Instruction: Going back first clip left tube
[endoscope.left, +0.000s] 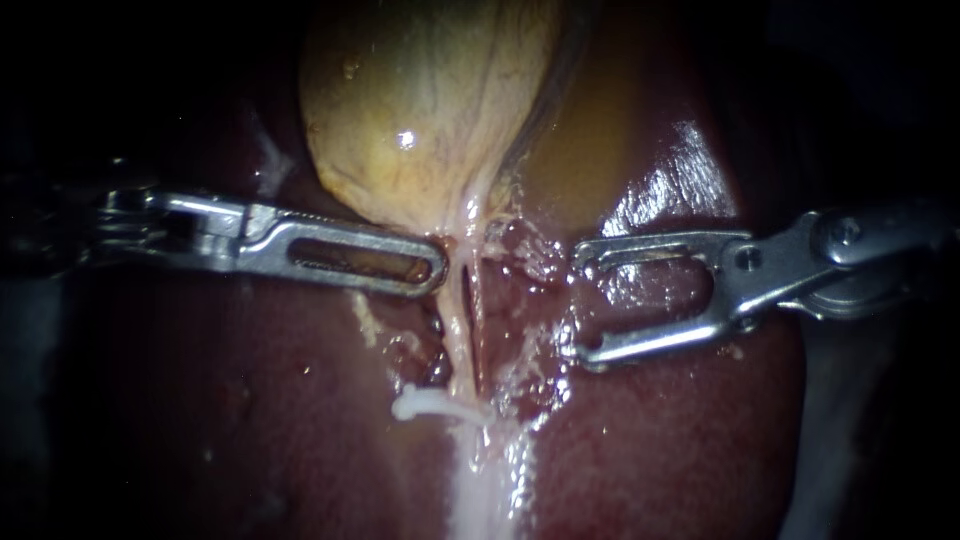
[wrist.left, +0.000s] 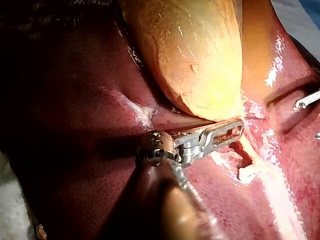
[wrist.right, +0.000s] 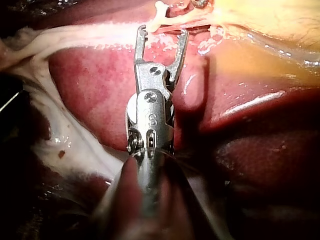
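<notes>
The yellow gallbladder (endoscope.left: 420, 100) lies on the dark red liver (endoscope.left: 250, 400). From its neck two pale tubes run down side by side; the left tube (endoscope.left: 456, 330) carries a white clip (endoscope.left: 430, 404) near its lower end. My left instrument (endoscope.left: 436, 270) has its slotted jaws together, gripping tissue at the gallbladder's neck (wrist.left: 235, 127). My right instrument (endoscope.left: 577, 302) stands to the right of the tubes, jaws wide open and empty. In the right wrist view its open jaws (wrist.right: 163, 31) stop just short of the clip (wrist.right: 159, 14).
Raw, glistening dissected tissue (endoscope.left: 520, 300) lies between the tubes and the right instrument's jaws. A broad white band (endoscope.left: 490, 480) runs down from the clip. The right instrument's tip (wrist.left: 306, 101) shows at the edge of the left wrist view.
</notes>
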